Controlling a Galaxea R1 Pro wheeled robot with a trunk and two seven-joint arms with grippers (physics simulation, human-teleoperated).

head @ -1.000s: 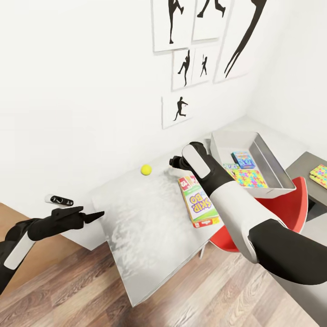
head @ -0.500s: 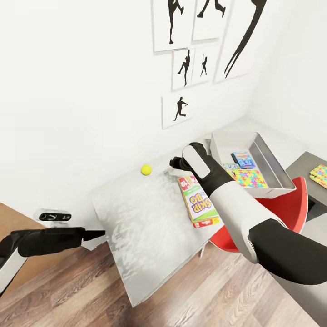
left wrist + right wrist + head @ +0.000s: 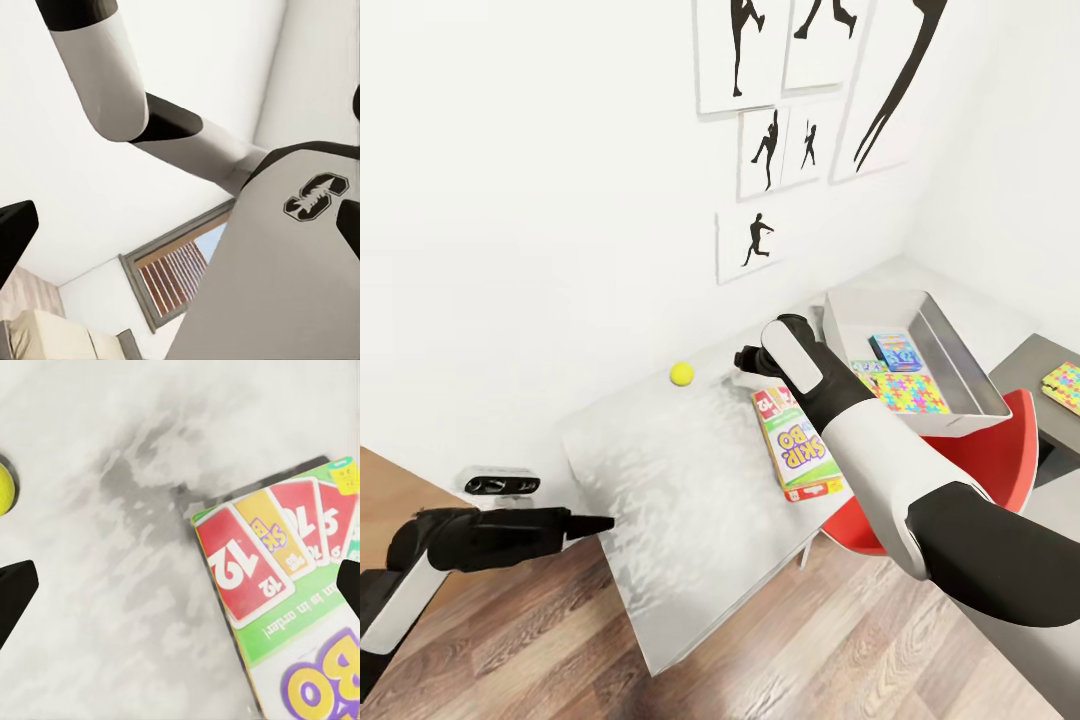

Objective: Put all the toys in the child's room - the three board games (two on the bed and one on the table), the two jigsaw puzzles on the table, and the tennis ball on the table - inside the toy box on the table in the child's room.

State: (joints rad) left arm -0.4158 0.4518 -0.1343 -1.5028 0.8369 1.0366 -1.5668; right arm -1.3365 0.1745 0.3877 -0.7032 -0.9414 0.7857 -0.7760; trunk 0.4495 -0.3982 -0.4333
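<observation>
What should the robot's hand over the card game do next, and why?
Probably lower the right gripper onto the far end of the Skip-Bo box. Its fingers are spread wide above that end, nothing is held, and the toy box waits just beyond.

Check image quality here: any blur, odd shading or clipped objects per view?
Head view: sharp, tilted; dark mottling on the table. Right wrist view: soft close-up, SKIP-BO box cropped, tennis ball cut by the edge. Left wrist view: crisp, flat lighting.

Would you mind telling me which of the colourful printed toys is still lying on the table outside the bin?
The white and green SKIP-BO card-game box lies flat on the mottled desk top, whereas the multicoloured jigsaw square and small blue box lie inside the pale grey bin.
</observation>
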